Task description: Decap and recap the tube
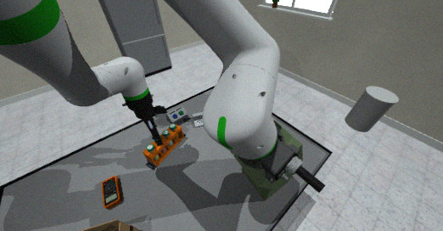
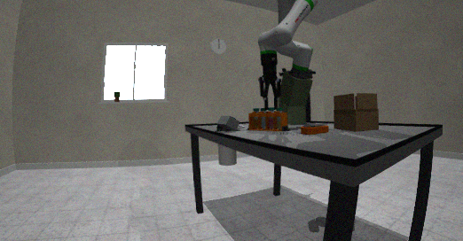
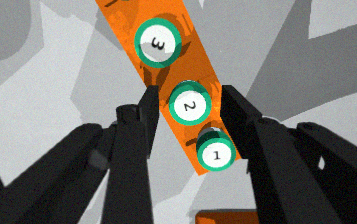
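On the bench (image 1: pixel 85 168), going left to right in the top view: an orange meter (image 1: pixel 112 192) lies apart from the work, then comes the orange tube rack (image 1: pixel 158 153), then the key housing (image 1: pixel 176 115) with its blue and green keys just beyond the rack.

In the wrist view the rack runs diagonally, with cap 3 (image 3: pixel 157 43) highest, cap 2 (image 3: pixel 190 103) in the middle and cap 1 (image 3: pixel 215 153) lowest. The end effector (image 3: pixel 189 107) hangs straight over cap 2, its fingers spread partway, one on each side of the cap with a gap showing on both sides, so it pinches nothing. Straddling the cap this way suits a regrip between twists, I judge.

Cap 2 sits on its tube in the rack, so step 1 looks unfinished. Caps 1 and 3 are close by, which is probably why the opening is kept narrow.
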Available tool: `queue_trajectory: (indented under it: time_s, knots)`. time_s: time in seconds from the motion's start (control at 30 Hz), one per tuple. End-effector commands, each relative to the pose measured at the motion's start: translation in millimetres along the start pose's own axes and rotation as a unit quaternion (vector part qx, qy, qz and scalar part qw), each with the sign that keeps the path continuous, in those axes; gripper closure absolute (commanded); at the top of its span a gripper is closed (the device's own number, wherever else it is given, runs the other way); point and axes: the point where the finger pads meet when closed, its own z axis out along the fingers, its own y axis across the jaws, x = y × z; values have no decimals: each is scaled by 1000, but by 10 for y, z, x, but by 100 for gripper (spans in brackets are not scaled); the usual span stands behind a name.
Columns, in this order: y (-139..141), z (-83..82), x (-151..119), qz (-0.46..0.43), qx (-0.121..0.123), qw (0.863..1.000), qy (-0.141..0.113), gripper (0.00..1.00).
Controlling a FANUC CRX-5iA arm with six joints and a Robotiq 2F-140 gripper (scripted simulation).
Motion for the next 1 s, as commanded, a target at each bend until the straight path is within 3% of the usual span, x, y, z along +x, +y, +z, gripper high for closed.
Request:
queue_trajectory:
  time_s: [0.0,0.07,0.13,0.23,0.53,0.77,0.8,0.97]
  knots:
    - [-8,-10,-5,-139,1,990,-2,59]
    - [-8,-10,-5,-139,1,990,-2,59]
    - [-8,-10,-5,-229,1,973,-1,59]
    - [-8,-10,-6,-294,1,956,0,59]
    - [-8,-10,-5,-481,1,877,-1,59]
    - [-8,-9,-4,-481,1,877,-1,59]
    - [-8,-9,-4,-481,1,877,-1,70]
    - [-8,-9,-4,-481,1,877,-1,70]
